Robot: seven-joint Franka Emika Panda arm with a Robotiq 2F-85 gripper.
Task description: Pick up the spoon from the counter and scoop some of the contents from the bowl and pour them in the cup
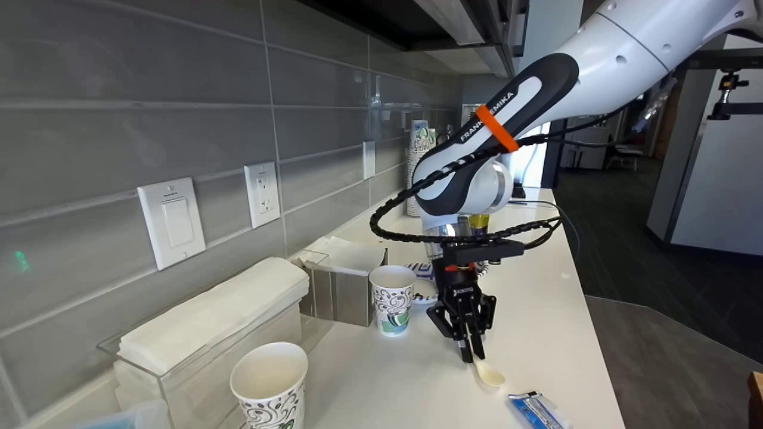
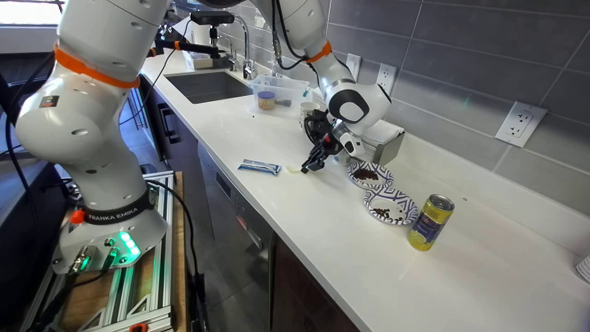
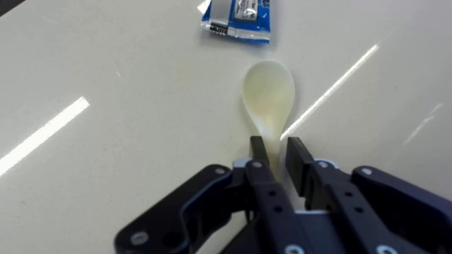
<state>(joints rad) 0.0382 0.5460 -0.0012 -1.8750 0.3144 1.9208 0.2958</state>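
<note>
The pale cream spoon (image 3: 269, 84) lies on the counter, its bowl end pointing away from my gripper (image 3: 275, 139). Its handle runs between the fingertips, closer to the left one, and a narrow gap shows beside the right one. The jaws stand a little apart, low over the counter in both exterior views. In an exterior view the printed paper cup (image 1: 393, 301) is upright, left of the gripper. Two low bowls with blue pattern show in an exterior view: a bowl (image 2: 385, 171) with dark red bits, and a bowl (image 2: 405, 203) with a few dark bits.
A blue-and-white packet (image 1: 539, 411) lies just past the spoon's tip. Nearer stands another paper cup (image 1: 268, 381). Napkin holders (image 1: 351, 292) line the wall. Beside the bowls is a yellow can (image 2: 431, 222). A clear tub (image 2: 297, 86) sits near the sink (image 2: 207, 87).
</note>
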